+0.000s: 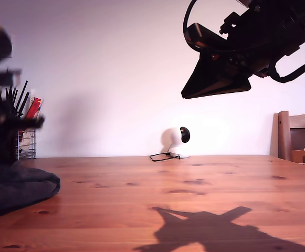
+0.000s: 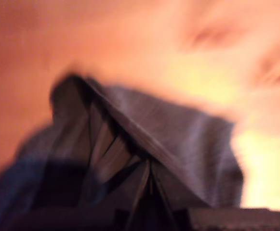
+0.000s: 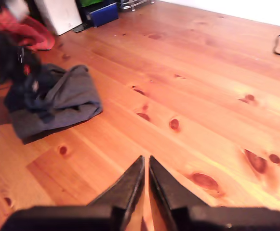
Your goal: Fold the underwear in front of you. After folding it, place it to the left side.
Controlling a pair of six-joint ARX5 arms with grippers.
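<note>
Knotty pine table (image 1: pixel 194 194), glossy planks. Dark-grey ribbed underwear (image 1: pixel 16 189) lies bunched in soft folds at the exterior view's left edge. My first gripper sits blurred right over it, jaw state unclear. My second gripper (image 3: pixel 146 166), matte black wedges pressed together, hangs high above bare wood.

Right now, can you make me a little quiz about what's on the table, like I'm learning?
1. True or false: the underwear lies bunched on the wooden table.
2. Which end effector hangs high above the table with nothing in it? A) my first B) my second
3. Fill in: in the exterior view, the underwear sits at the view's ____ side.

Key: 1 true; 2 B; 3 left.
</note>
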